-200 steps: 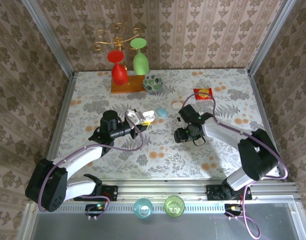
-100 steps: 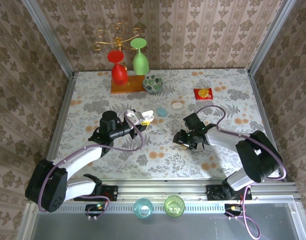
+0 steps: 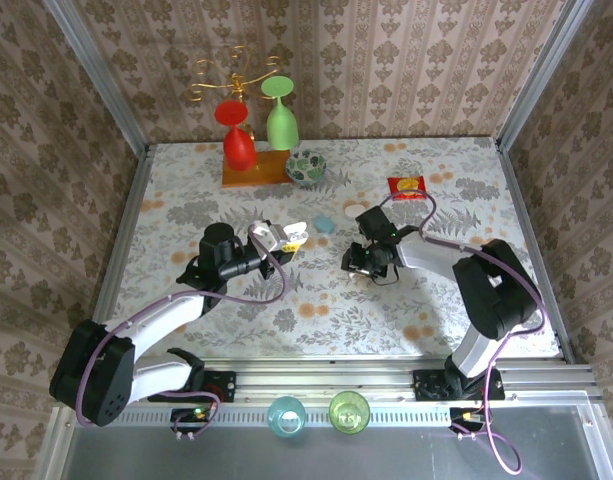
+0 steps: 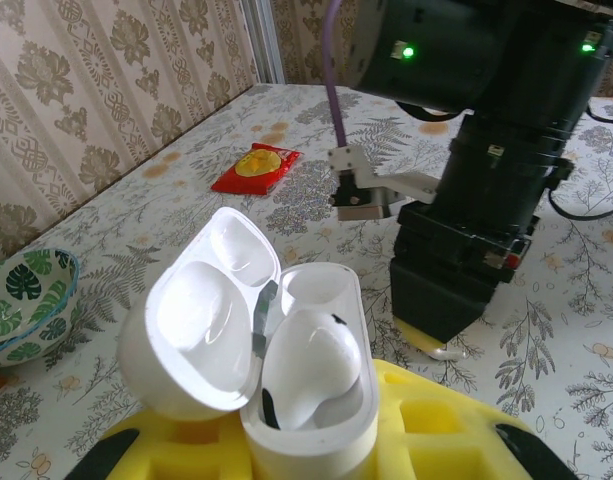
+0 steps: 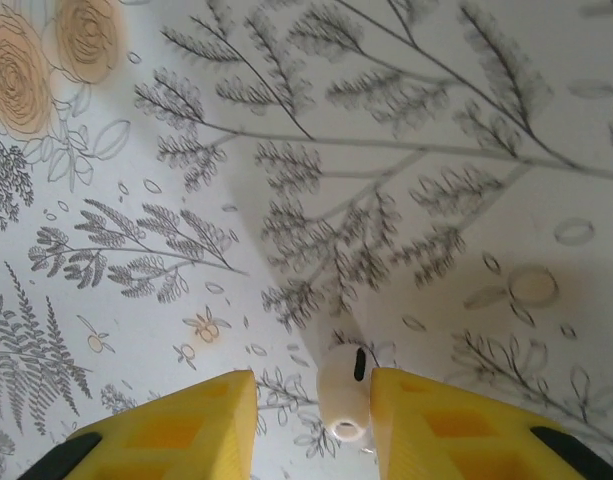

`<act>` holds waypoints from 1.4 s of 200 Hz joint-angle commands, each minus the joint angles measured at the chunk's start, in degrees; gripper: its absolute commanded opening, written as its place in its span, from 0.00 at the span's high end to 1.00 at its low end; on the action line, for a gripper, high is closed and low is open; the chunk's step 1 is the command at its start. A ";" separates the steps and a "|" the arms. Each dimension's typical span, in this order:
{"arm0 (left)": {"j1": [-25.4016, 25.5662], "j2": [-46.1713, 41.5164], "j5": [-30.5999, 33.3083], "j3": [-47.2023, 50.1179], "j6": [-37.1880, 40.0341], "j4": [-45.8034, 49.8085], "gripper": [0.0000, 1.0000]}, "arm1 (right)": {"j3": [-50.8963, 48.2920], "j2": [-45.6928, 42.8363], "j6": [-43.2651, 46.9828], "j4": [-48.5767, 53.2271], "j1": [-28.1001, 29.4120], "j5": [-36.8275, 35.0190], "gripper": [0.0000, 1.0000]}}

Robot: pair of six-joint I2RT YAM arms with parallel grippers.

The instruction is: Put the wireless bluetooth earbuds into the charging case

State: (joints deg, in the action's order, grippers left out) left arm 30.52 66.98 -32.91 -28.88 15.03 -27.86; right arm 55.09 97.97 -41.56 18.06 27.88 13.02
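My left gripper (image 3: 283,240) is shut on the base of the white charging case (image 4: 311,430) and holds it up with its lid (image 4: 201,330) swung open. One white earbud (image 4: 311,370) sits in the case; the other socket (image 4: 316,290) is empty. My right gripper (image 5: 313,400) points down at the table with its yellow fingers (image 5: 176,430) apart. A second earbud (image 5: 344,390) lies between them, touching the right finger, with a gap to the left one. In the left wrist view the right gripper (image 4: 456,290) stands just beyond the case.
A light blue pebble case (image 3: 324,224) and a white one (image 3: 355,211) lie between the arms. A red packet (image 3: 407,186), a leaf-patterned bowl (image 3: 306,166) and a stand with red and green glasses (image 3: 254,130) sit farther back. Two cups (image 3: 286,414) stand at the near rail.
The right gripper's fingers have narrowed around the earbud, and its wrist has shifted slightly left and back. The left arm with the case has stayed still.
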 commanded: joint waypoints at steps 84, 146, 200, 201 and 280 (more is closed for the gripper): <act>-0.46 -4.02 2.43 2.97 0.27 -1.93 0.90 | 20.40 9.15 21.85 32.53 2.51 -8.39 0.58; -0.38 -7.41 3.25 7.60 0.13 -4.82 0.90 | 35.37 19.39 28.34 49.54 4.30 -9.47 0.52; -0.38 -6.20 2.41 8.00 0.44 -6.70 0.90 | 46.47 27.46 30.60 58.32 7.55 -14.70 0.52; -0.38 -6.18 2.41 7.98 0.48 -6.69 0.90 | 46.58 27.54 30.67 58.45 7.55 -14.74 0.52; -0.55 -8.62 3.09 8.58 0.71 -6.31 0.90 | 56.30 35.60 34.42 65.01 8.50 -17.79 0.58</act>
State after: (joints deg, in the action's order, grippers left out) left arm 30.30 59.66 -29.93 -21.12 15.09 -32.82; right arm 108.40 131.20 -9.37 78.02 35.90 -2.37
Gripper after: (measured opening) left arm 0.206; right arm 0.420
